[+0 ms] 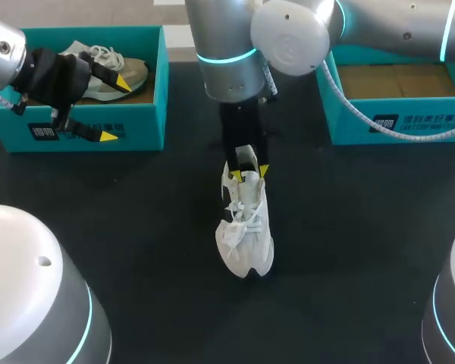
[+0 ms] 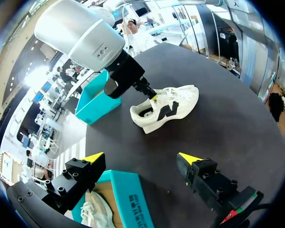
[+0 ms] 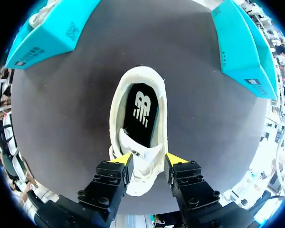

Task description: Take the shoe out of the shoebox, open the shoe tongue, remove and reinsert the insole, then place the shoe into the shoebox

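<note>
The white sneaker stands upright on the black bench, well apart from the empty teal shoebox. Its long axis runs toe-near, heel-far, with the insole showing in the opening. The right end effector sits directly over the sneaker, partly apart, its tips flanking the tongue; no clamp is evident. That arm is clearly nearer. The left end effector hangs wide apart and empty over another shoebox.
</note>
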Tool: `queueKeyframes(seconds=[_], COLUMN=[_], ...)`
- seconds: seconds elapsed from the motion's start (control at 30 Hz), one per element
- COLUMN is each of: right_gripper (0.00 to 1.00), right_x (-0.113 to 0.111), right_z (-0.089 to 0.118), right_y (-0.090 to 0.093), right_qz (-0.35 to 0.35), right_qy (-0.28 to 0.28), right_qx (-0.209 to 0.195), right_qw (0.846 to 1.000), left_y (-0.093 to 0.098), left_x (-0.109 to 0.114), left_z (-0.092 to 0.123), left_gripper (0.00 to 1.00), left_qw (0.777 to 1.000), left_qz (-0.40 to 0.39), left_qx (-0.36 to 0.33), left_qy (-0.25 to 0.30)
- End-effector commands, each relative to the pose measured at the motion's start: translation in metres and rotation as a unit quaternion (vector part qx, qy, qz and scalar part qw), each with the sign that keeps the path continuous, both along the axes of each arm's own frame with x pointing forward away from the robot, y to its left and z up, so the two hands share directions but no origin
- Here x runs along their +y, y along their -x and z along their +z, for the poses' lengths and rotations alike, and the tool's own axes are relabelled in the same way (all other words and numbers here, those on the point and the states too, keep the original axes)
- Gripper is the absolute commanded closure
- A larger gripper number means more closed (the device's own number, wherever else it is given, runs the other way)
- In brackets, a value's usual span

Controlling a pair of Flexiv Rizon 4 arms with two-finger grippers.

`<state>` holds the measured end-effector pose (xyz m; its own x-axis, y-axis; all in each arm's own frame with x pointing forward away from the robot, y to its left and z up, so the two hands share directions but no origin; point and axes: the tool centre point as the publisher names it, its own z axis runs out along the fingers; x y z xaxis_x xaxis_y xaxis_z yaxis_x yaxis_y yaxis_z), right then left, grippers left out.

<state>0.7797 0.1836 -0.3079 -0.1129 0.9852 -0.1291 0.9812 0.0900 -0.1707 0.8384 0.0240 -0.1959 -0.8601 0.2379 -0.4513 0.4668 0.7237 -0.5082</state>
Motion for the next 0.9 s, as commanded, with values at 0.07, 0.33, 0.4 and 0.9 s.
queueKeyframes(seconds=[0.07,0.33,0.4,0.9], right_gripper=[0.56,0.00,0.00,0.00], right_x=[0.001,0.028,0.026,0.026], right_z=[0.017,0.032,0.029,0.029], right_y=[0.005,0.005,0.005,0.005], right_qz=[0.016,0.403,0.429,0.429], right_qy=[0.001,0.046,0.064,0.064], right_qx=[-0.044,-0.190,-0.166,-0.166], right_qw=[0.999,0.894,0.886,0.886], left_y=[0.000,0.000,0.000,0.000], left_x=[0.000,0.000,0.000,0.000], left_z=[0.000,0.000,0.000,0.000], left_gripper=[0.00,0.00,0.00,0.00], left_qw=[1.000,1.000,1.000,1.000], left_qz=[0.000,0.000,0.000,0.000], left_qx=[0.000,0.000,0.000,0.000], left_qy=[-0.001,-0.001,-0.001,-0.001])
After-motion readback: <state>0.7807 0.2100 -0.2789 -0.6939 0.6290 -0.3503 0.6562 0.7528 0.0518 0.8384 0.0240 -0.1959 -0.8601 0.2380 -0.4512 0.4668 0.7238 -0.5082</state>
